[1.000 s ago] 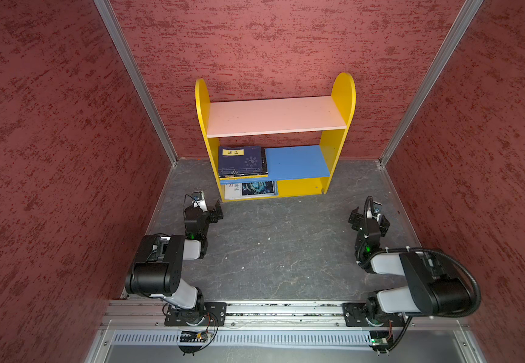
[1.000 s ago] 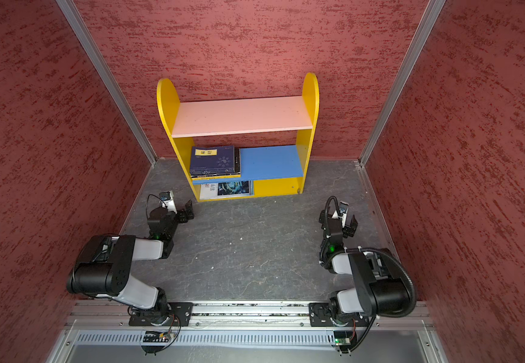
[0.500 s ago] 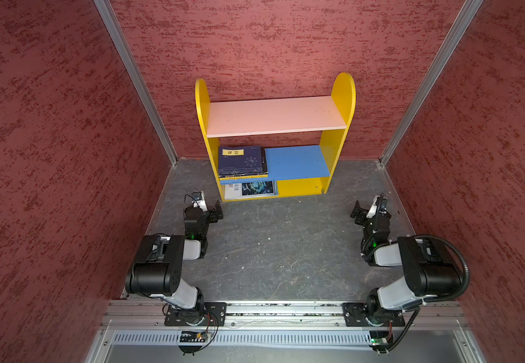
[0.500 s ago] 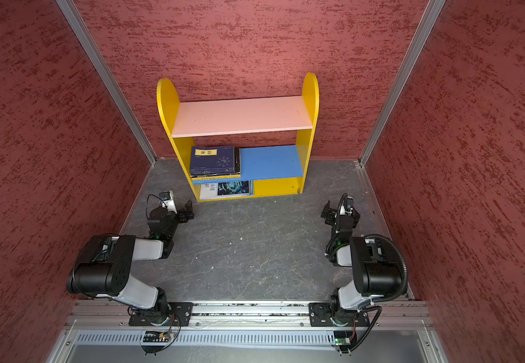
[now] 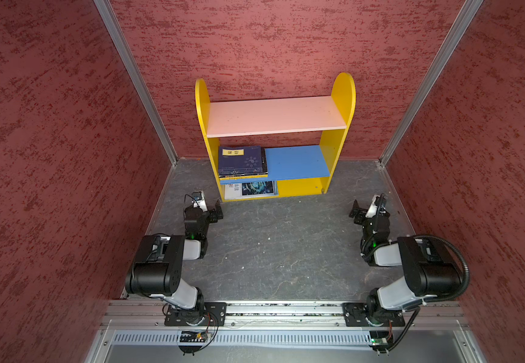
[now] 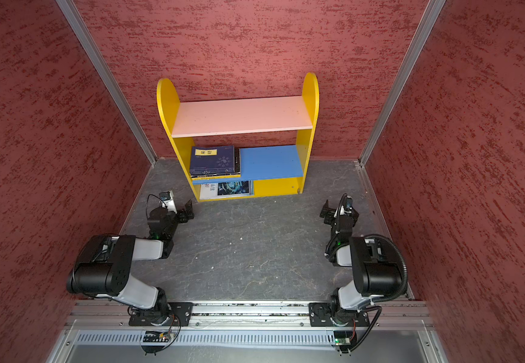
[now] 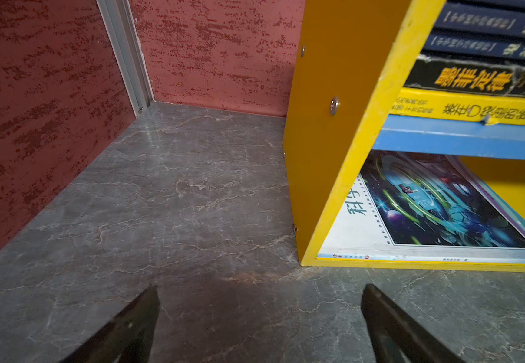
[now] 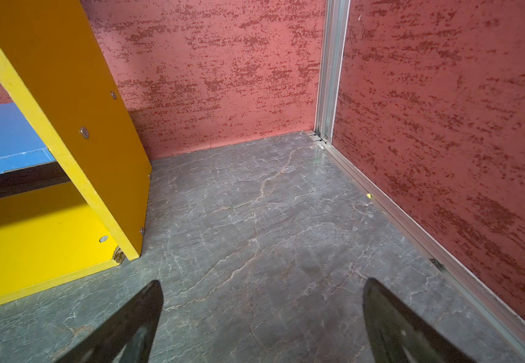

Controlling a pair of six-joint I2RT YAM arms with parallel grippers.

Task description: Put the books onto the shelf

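The shelf [image 5: 273, 114] [image 6: 239, 114] stands against the back wall. On its blue lower board, at the left, lies a stack of books with a navy book [image 5: 240, 158] [image 6: 214, 158] on top. The left wrist view shows the stack's spines: two navy, a black one with orange title [image 7: 475, 80], and a yellow one [image 7: 475, 108] at the bottom. The white magazine [image 5: 251, 189] [image 7: 437, 207] lies on the yellow base. My left gripper [image 5: 216, 213] [image 7: 259, 301] is open near the shelf's left foot. My right gripper [image 5: 356, 210] [image 8: 262, 298] is open, right of the shelf.
Red textured walls close in the grey floor [image 5: 280, 245] on three sides, with aluminium corner posts [image 5: 135, 81] [image 5: 424, 81]. A metal rail [image 5: 286, 309] carrying both arm bases runs along the front edge. The shelf's yellow side panels [image 7: 333, 125] [image 8: 75, 94] stand close to each gripper.
The right arm has shifted its pose slightly, its gripper staying open and near the same spot by the right wall. The left arm and the books have not moved.
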